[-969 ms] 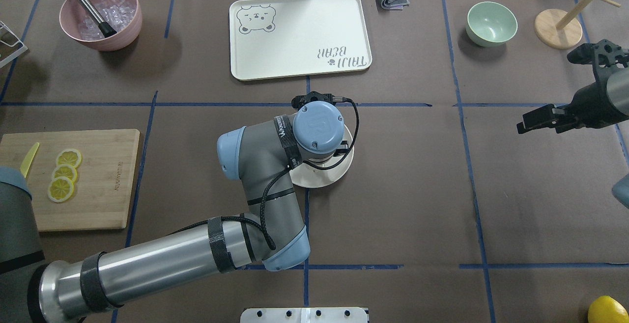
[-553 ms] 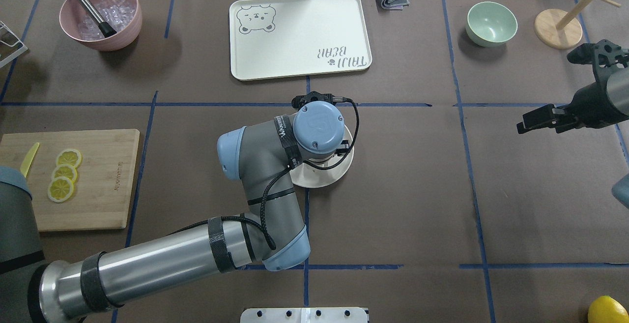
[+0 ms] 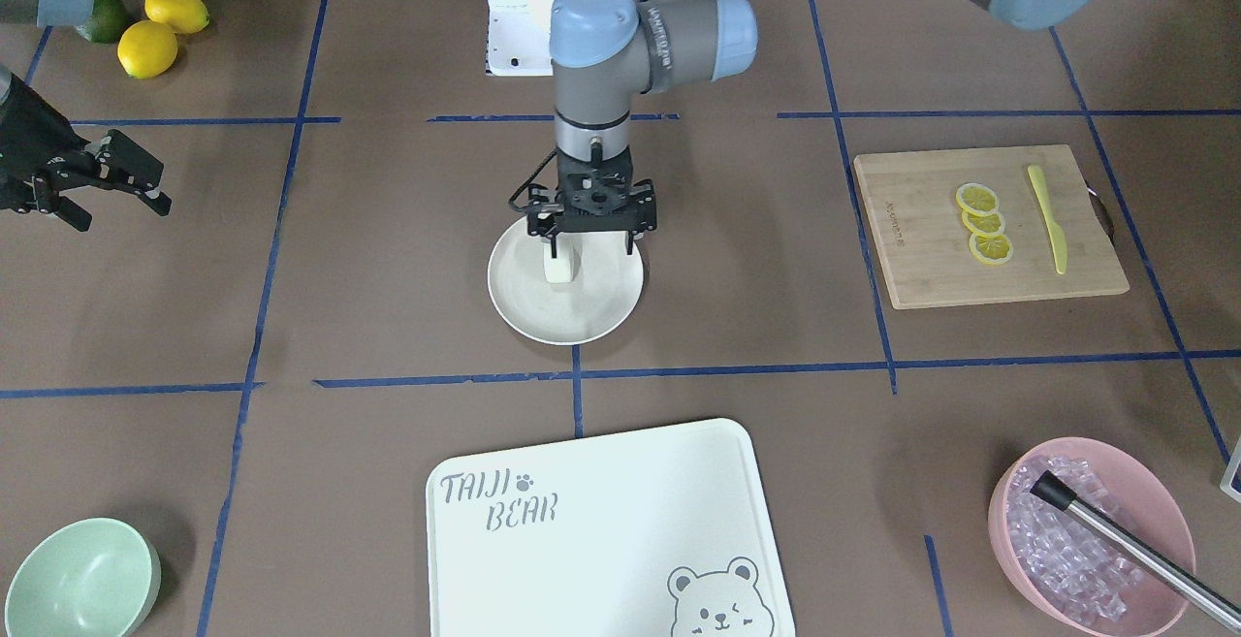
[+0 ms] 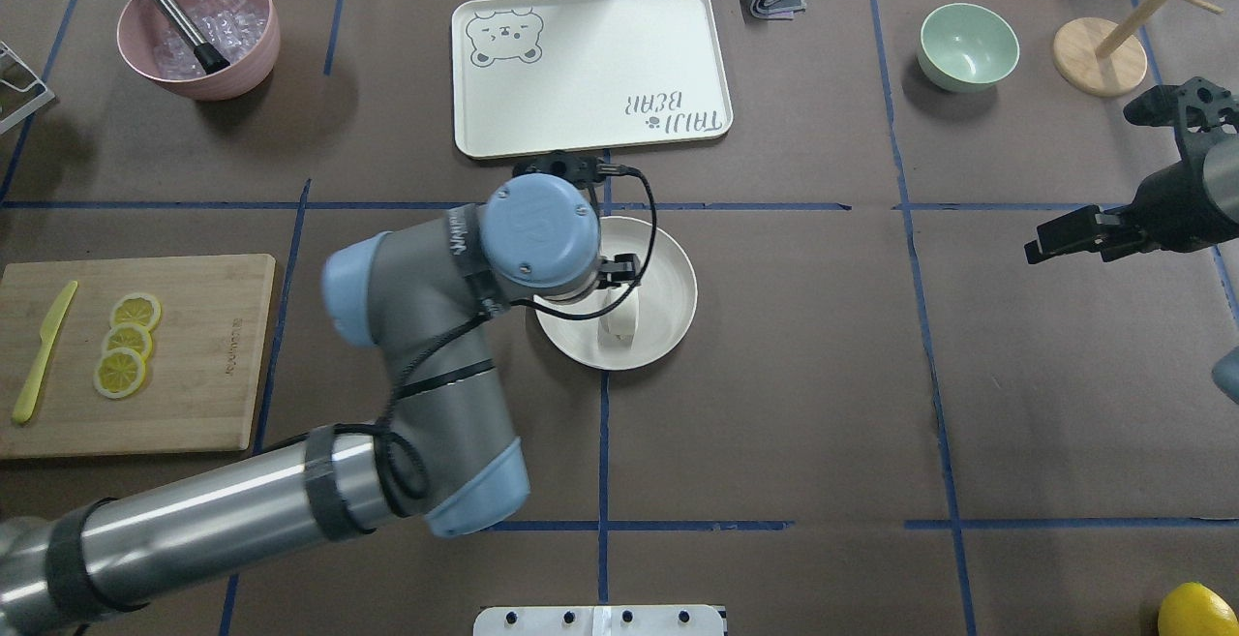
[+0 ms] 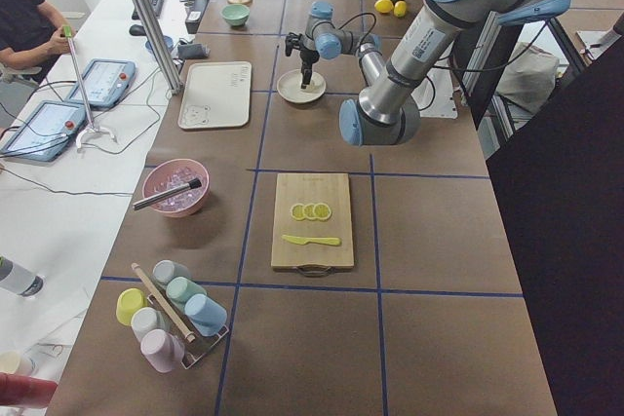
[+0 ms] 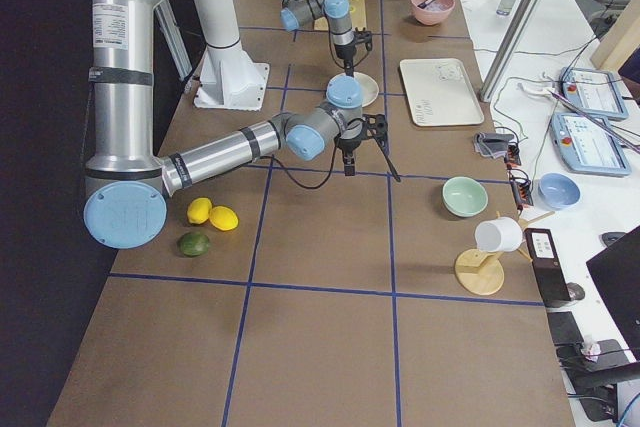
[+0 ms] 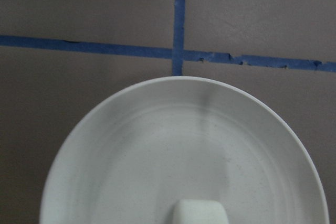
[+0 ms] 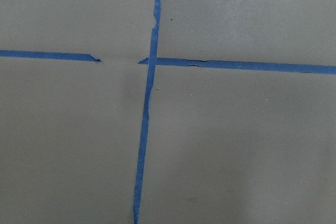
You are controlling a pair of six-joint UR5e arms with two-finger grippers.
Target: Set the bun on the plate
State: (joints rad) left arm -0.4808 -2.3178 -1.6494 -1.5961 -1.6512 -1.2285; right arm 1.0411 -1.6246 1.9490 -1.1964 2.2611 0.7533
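The left gripper (image 3: 592, 249) hangs over the plate (image 3: 601, 312) with its fingers (image 3: 633, 241) spread wide and nothing clamped between them. The bun (image 3: 560, 266) sits by one finger, and whether they touch cannot be told. The bun is a small, smooth, white lump with rounded edges, resting on the plate a little toward the robot's side of centre. In the left wrist view only its top (image 7: 199, 212) shows. The left arm reaches in from the near left, elbow bent, wrist pointing straight down. The right gripper (image 3: 121, 212) hovers over bare table far to the right, fingers apart and empty.
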